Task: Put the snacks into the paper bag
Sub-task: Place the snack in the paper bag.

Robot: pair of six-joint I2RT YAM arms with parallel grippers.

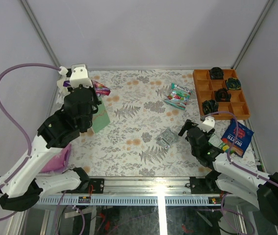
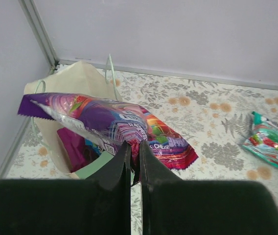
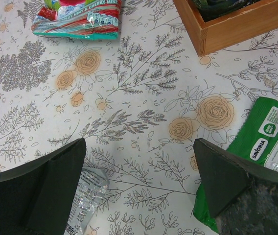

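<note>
My left gripper (image 2: 135, 143) is shut on the lower edge of a shiny purple-magenta sweets packet (image 2: 114, 125) and holds it across the mouth of the cream paper bag (image 2: 80, 81). A magenta packet (image 2: 73, 147) lies inside the bag. In the top view the held packet (image 1: 101, 89) sticks out right of the left gripper (image 1: 91, 90), and the bag's mint-green side (image 1: 100, 120) shows beneath the arm. My right gripper (image 3: 139, 166) is open and empty, low over the table. A silver wrapper (image 3: 85, 196) lies by its left finger and a green packet (image 3: 266, 147) by its right.
The clear green-red sweets bag (image 1: 178, 95) lies mid-table at the back. The blue BURTS crisp bag (image 1: 237, 136) lies at the right edge. The orange compartment tray (image 1: 201, 74) with dark round objects stands back right. A pink item (image 1: 56, 159) lies under the left arm.
</note>
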